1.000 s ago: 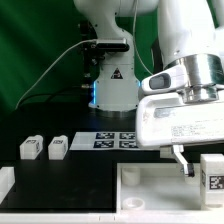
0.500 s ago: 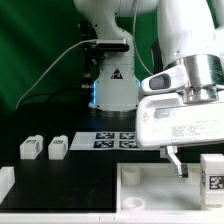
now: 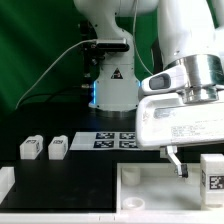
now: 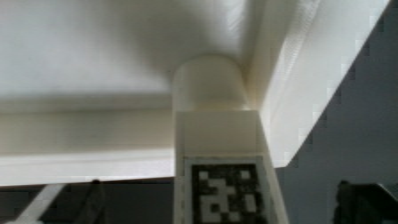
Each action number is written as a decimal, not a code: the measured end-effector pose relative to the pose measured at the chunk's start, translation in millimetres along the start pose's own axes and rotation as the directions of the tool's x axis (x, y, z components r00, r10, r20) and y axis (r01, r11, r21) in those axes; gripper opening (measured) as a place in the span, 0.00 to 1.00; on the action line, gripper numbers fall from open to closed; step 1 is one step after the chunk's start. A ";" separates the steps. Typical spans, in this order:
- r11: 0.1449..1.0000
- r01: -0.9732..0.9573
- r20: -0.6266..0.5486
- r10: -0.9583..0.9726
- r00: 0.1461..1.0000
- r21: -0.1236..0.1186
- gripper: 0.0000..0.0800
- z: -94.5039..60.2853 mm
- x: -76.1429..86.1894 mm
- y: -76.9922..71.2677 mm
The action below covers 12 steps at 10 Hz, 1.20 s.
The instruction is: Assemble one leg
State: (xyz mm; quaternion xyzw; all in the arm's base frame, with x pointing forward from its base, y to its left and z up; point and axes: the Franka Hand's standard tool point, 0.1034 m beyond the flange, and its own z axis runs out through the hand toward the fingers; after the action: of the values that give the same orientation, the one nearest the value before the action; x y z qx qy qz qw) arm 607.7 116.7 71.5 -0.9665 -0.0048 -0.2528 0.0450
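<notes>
Leg (image 4: 221,130): stands upright in a corner of the rimmed white tabletop (image 3: 150,186), directly under the palm, with its long axis running straight away from the wrist. Gripper (image 4: 201,198): jaws spread wide on either side of the leg, apparently gripping nothing.

you've got a black table (image 3: 85,175) carrying everything here. toward the exterior view's left, one leg (image 3: 30,148) and a second leg (image 3: 57,147) stand on it just beside each other, with the marker board (image 3: 115,139) lying flat to their right in front of the robot base (image 3: 112,95). a large white tray-like piece (image 3: 150,190) lies on the near side, well apart from both.
</notes>
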 end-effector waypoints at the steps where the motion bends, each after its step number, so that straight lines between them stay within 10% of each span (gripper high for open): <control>1: 1.000 -0.012 0.043 0.012 0.999 0.012 0.81 -14.2 8.8 -0.5; 6: 0.996 -0.064 0.441 0.030 0.897 0.061 0.81 -19.8 21.7 -5.9; 12: 0.995 -0.074 0.503 0.035 0.864 0.059 0.81 -14.9 22.5 2.6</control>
State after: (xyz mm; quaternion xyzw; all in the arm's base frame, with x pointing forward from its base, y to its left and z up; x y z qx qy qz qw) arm 620.2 112.4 95.2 -0.9962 0.0013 0.0083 0.0863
